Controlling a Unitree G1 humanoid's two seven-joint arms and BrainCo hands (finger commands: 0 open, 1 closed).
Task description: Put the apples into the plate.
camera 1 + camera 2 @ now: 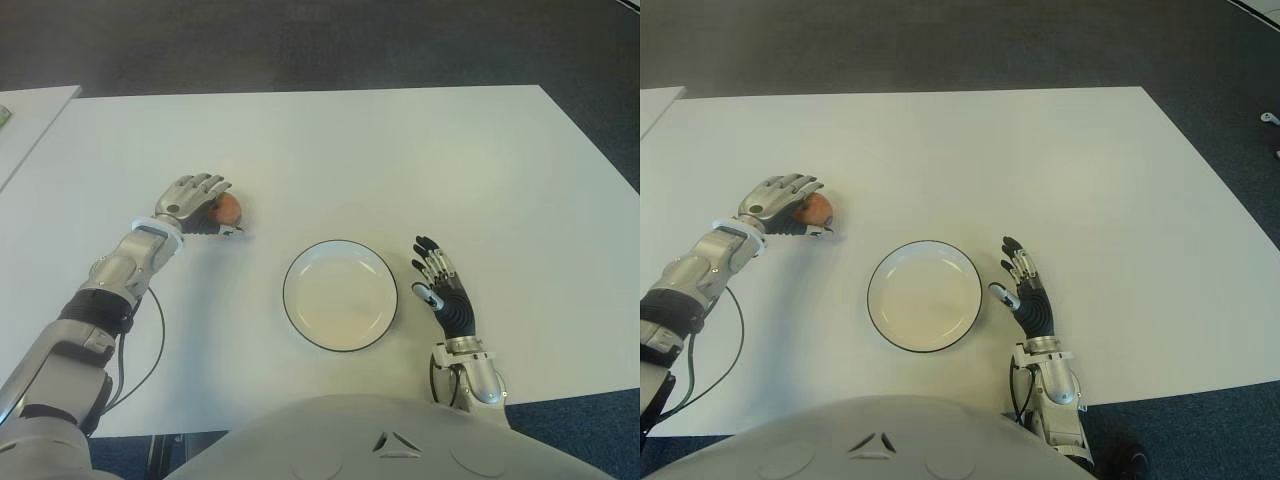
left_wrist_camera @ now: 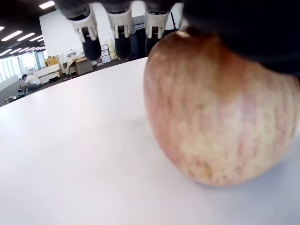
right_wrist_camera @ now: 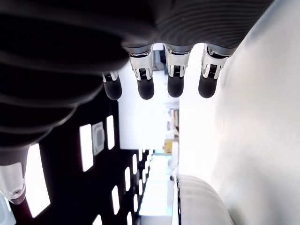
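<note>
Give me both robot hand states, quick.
Left robot hand: over the reddish-yellow round apple on the table; fingers not closed on it.
Right robot hand: open, empty, right of the white black-rimmed plate.

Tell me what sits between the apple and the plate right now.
Nothing: bare table separates apple, under the left hand, from plate, as both eye views show.
</note>
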